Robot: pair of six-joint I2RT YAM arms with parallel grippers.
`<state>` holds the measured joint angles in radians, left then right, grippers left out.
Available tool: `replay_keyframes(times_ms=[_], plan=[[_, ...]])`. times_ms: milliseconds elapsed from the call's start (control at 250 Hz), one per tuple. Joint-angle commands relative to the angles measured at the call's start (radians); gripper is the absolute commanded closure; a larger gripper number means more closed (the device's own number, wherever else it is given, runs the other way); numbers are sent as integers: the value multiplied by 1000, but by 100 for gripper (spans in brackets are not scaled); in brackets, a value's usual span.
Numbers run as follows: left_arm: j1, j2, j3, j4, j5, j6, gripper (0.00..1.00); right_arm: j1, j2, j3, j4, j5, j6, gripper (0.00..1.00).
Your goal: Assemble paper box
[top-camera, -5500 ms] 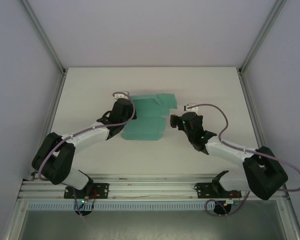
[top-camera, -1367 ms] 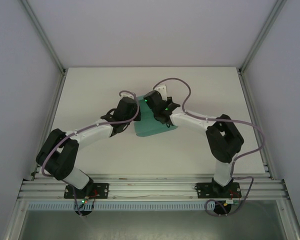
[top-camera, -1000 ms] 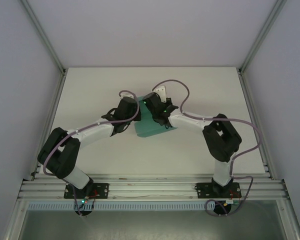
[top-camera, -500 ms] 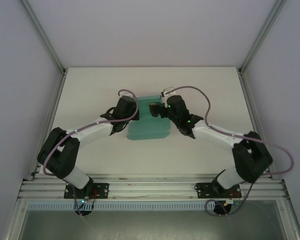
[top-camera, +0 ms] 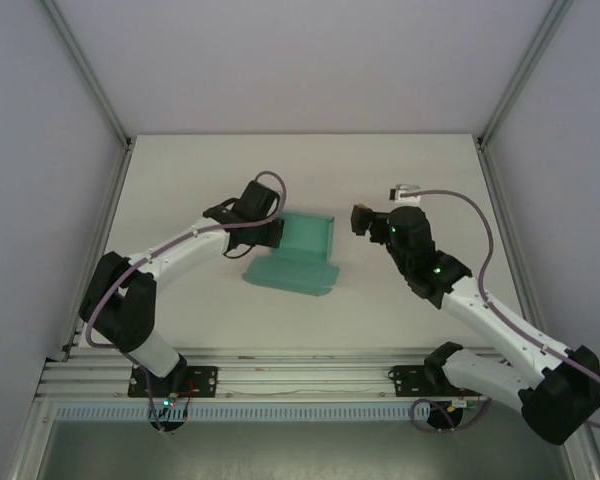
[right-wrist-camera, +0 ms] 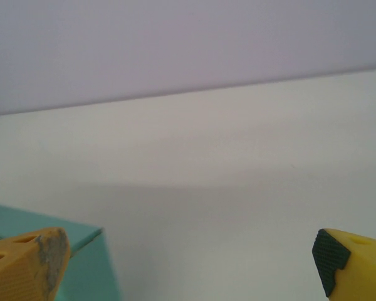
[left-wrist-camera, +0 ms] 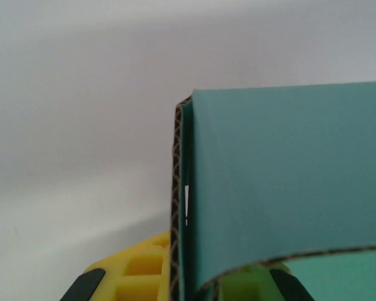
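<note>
L gripper (top-camera: 273, 233), ctr-left of frame, clamped on left edge of partly folded paper box (top-camera: 300, 252). R gripper (top-camera: 360, 218), right of ctr, fingers wide apart, empty, apart from box.

high overhead, close wrists, shared paper box (top-camera: 298, 262)

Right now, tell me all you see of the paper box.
The paper box is teal card with a brown corrugated edge, part-folded: one panel lies on the table, another stands upright at its far side. The left hand is shut on its left edge, where the card is doubled. The right hand, open, is apart from it.
</note>
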<state>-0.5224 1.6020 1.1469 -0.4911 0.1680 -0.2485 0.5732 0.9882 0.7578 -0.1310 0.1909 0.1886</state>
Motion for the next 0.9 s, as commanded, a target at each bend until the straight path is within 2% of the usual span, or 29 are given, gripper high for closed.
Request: replay_keyframes(times_ms=[0,104,248,364,512,632,807,895], plan=[[-41,51,64,-302,86,75,100,-22,-37,-35,-163,23,51,0],[-88,125,153,-458,104,211,100,-39,-45,-51,-192,-9,24,0],[-137,202,247,-589,-106,411,100,-48,-33,-64,-192,13,2,0],[-137,270,333,-612,-163,521,100,-58,-19,-70,-181,-3,-15,0],[-152,453,477,-650,-327,562,100,-70,-8,-83,-166,0,-13,0],[-178,593,570,-679,-407,616,100,-81,-13,-94,-160,0,-1,0],[-186,682,672,-606,-487,638,100,-90,-42,-112,-148,25,15,0],[-200,713,670,-543,-587,648,100,-93,-72,-129,-141,49,25,0]])
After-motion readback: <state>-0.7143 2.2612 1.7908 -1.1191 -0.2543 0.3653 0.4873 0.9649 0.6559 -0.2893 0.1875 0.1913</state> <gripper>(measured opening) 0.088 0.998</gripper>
